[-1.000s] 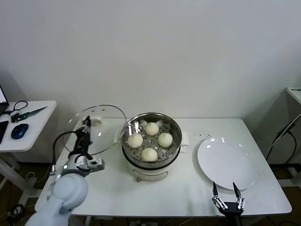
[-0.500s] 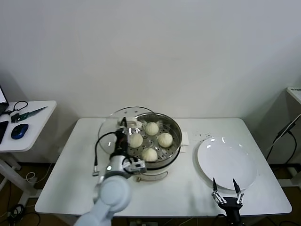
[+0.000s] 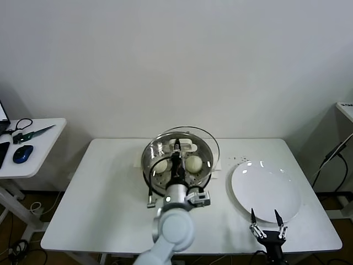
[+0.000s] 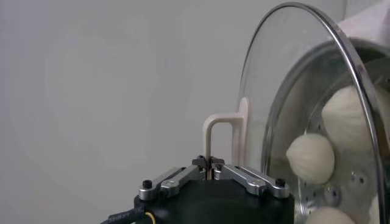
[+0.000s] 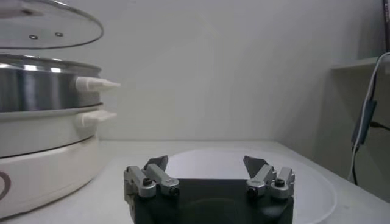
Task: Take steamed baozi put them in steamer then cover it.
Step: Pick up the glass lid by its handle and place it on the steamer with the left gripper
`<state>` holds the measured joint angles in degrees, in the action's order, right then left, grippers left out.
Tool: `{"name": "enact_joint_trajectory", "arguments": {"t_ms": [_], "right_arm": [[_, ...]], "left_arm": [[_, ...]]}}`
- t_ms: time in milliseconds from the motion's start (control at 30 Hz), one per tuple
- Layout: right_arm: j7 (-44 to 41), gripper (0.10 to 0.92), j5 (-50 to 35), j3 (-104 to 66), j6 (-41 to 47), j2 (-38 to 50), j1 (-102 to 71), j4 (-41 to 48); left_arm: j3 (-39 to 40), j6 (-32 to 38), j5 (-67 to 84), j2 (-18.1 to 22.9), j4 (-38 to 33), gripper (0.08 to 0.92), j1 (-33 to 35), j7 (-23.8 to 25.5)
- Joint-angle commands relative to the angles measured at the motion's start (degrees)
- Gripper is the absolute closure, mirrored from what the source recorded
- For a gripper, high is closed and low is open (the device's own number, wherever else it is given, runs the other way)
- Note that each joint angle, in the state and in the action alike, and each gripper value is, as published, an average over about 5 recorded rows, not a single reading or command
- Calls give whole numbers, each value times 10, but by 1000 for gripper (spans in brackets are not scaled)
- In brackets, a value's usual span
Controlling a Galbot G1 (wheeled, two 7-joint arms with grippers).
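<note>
The steamer (image 3: pixel 148 165) stands mid-table with the steamed baozi (image 3: pixel 193 163) on its perforated tray. Just above it the glass cover (image 3: pixel 204 144) hangs slightly tilted, and my left gripper (image 3: pixel 176 149) is shut on its cream handle (image 4: pixel 222 137). The left wrist view shows the cover (image 4: pixel 292 91) and baozi (image 4: pixel 311 158) behind the glass. In the right wrist view the cover (image 5: pixel 49 24) floats a little above the steamer (image 5: pixel 42 85). My right gripper (image 3: pixel 266 221) waits open and holding nothing at the table's front right.
A flat white plate (image 3: pixel 266 190) lies on the right of the table, just behind the right gripper. Dark specks (image 3: pixel 237 160) dot the tabletop beside the steamer. A side table (image 3: pixel 33 160) with a mouse, scissors and cables stands at far left.
My left arm has carried the cover rightwards from over the table's left part to above the steamer. The right arm has stayed where it was.
</note>
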<state>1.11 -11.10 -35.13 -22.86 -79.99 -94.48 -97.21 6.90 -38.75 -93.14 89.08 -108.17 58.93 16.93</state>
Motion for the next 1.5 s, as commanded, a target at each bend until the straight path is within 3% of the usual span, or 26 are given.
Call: {"name": "enact_joint_trajectory", "arguments": {"t_ms": [33, 233, 833, 1500], "right_arm": [[5, 203, 2, -1, -1, -1, 1, 0], [6, 203, -1, -5, -4, -2, -1, 0], [7, 203, 1, -6, -11, -6, -9, -4], [7, 203, 8, -4, -13, -16, -3, 9]], "left_arm": [[29, -4, -39, 52, 25, 875, 0, 7], [20, -2, -42, 51, 48, 875, -4, -1], [-18, 9, -19, -21, 53, 875, -6, -9], [-21, 10, -5, -13, 64, 875, -3, -35]]}}
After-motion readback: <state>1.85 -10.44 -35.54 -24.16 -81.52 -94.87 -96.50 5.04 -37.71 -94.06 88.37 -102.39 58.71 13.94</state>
